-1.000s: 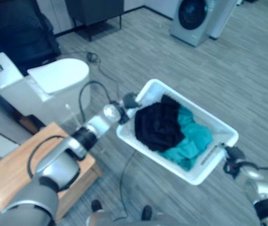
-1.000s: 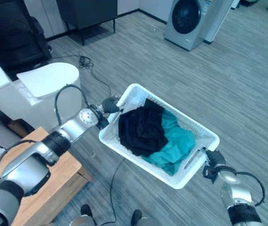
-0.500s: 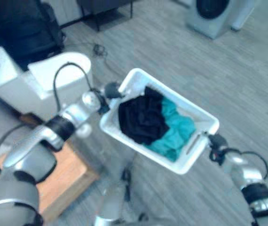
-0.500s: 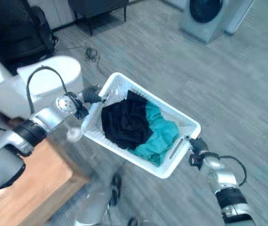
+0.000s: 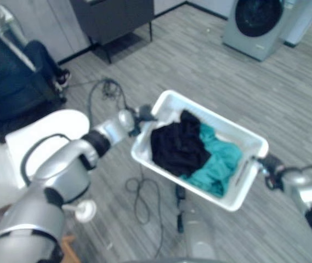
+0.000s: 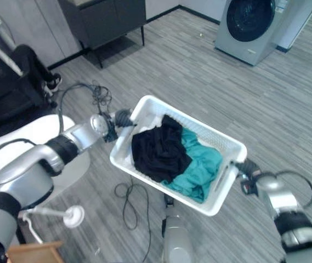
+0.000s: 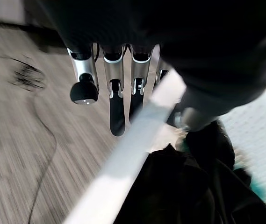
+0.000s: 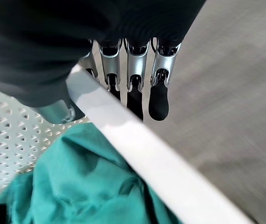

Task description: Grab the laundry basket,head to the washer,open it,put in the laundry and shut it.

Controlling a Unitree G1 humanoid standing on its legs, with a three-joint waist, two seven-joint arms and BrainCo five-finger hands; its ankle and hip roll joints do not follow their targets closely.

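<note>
With our left hand [image 6: 124,117] and right hand [image 6: 247,168] each clenched on an end rim of the white perforated plastic laundry basket [image 6: 145,111], carried above the floor, we have turned, bringing the grey front-loading washer [image 6: 253,24] nearer ahead.

Silver-grey arms with black bands; each hand, left hand [image 7: 123,84] and right hand [image 8: 133,70], has silver fingers (dark-tipped) under a dark ribbed cover.
</note>
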